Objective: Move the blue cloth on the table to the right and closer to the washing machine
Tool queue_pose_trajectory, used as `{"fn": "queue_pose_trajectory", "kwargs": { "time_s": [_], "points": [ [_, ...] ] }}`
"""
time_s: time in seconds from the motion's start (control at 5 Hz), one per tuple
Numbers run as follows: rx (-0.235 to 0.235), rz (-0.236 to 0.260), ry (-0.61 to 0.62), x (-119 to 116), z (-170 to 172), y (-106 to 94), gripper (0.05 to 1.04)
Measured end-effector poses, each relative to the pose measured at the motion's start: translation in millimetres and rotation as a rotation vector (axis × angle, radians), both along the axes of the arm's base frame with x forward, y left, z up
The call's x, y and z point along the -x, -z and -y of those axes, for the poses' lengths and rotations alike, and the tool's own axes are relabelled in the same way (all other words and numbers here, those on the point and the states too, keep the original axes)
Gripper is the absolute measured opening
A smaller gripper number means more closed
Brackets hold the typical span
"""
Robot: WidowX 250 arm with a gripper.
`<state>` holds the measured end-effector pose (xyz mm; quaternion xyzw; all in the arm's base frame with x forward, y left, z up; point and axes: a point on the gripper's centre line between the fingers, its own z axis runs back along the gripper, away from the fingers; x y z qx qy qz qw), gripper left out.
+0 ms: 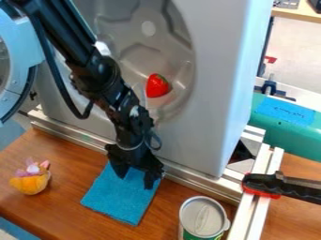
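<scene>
Nearest us stands a round metal can (202,218), its silver lid hiding any contents. Behind it to the left, the black two-finger gripper (134,179) hangs over a flat blue cloth (116,201) on the brown wooden bench (69,185); its jaws stand well apart, apparently empty. We'd pinch fabric best with both tips low, gathering a fold. Beyond, a rounded grey recess (141,63) contains a red strawberry (157,86).

Red strawberry (158,86) on gray panel (210,108), plush toy (31,180) & can (202,217) on brn tbl (72,180), blk clamp (285,186) at rail (252,215).
</scene>
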<state>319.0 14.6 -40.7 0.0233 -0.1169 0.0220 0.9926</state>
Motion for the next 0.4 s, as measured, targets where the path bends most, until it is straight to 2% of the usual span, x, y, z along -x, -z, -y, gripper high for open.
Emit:
{"fn": "queue_pose_trajectory", "kwargs": {
  "time_s": [0.2, 0.4],
  "points": [
    [-0.04, 0.001, -0.047, 3.7, -16.4, -33.7, 1.008],
    [-0.061, -0.023, -0.043, 8.0, -42.2, -78.7, 1.008]
  ]
}}
